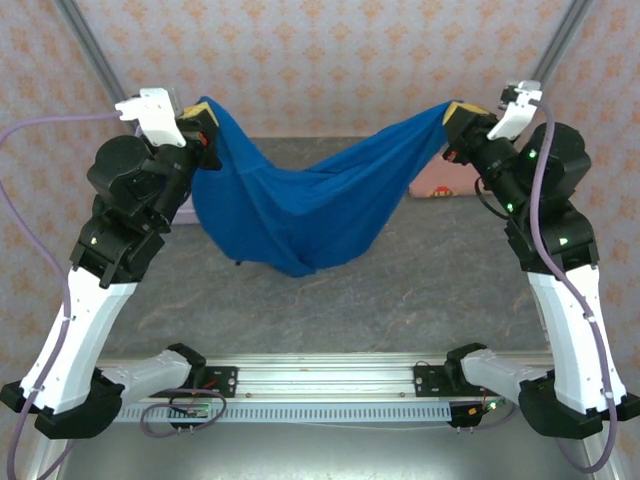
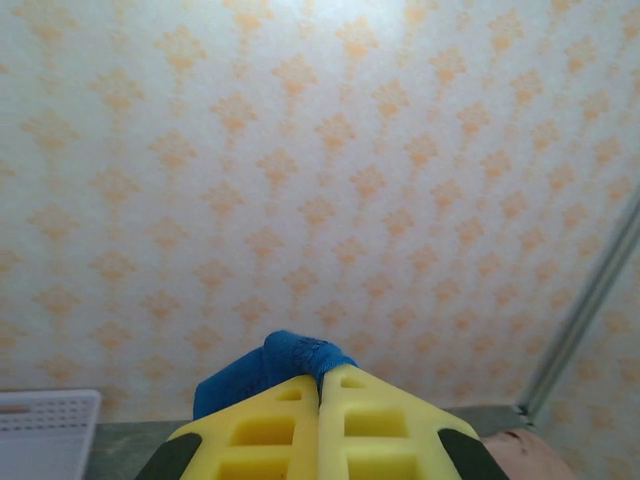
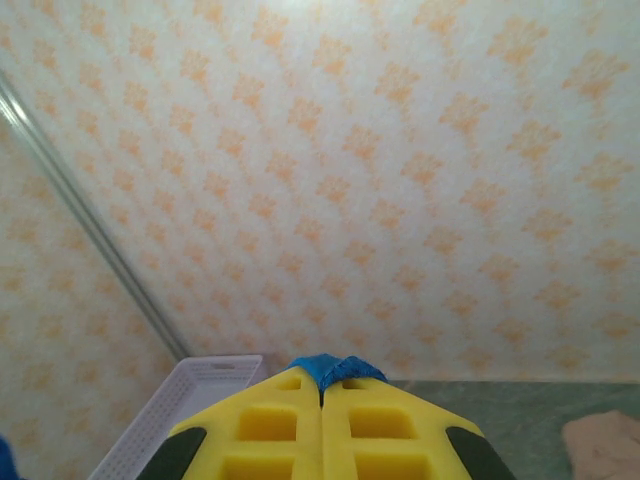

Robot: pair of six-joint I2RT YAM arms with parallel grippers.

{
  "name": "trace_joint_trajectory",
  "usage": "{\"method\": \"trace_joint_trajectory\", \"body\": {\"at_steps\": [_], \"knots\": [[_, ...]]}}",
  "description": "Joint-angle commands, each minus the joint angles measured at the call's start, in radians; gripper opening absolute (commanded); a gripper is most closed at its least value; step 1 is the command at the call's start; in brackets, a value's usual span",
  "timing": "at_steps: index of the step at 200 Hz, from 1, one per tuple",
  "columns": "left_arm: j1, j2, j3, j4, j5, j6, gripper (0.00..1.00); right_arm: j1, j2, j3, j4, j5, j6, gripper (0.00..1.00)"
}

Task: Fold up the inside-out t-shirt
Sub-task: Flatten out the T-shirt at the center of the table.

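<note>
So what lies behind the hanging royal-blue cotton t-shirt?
A pale pink cloth on the table peeks out past the royal-blue cotton t-shirt, below the right gripper. Its left part is covered.

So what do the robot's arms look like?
The left arm and right arm match: white shells low down, chunky black joints above, with tiny green lights. A purple cable runs along each. The fingers are yellow blocks with square hollows and black corners.
</note>
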Motion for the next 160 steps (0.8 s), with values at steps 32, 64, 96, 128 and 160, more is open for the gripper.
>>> {"method": "trace_joint_trajectory", "body": {"at_steps": [32, 64, 96, 128, 160], "knots": [[0.000, -0.019, 0.147, -0.105, -0.083, 0.093, 0.00, -0.002, -0.024, 0.134, -0.043, 0.147, -0.095, 0.00], [0.001, -0.017, 0.172, -0.125, -0.019, 0.081, 0.00, -0.002, -0.023, 0.182, -0.052, 0.175, -0.119, 0.00], [0.000, 0.023, 0.208, -0.162, -0.076, 0.078, 0.00, -0.002, 0.002, 0.192, -0.070, 0.131, -0.111, 0.00], [0.001, 0.009, 0.252, -0.173, -0.139, 0.124, 0.00, -0.002, 0.005, 0.187, -0.103, 0.120, -0.129, 0.00], [0.000, -0.002, 0.351, -0.178, -0.113, 0.153, 0.00, -0.002, -0.036, 0.172, -0.058, 0.050, -0.118, 0.00]]}}
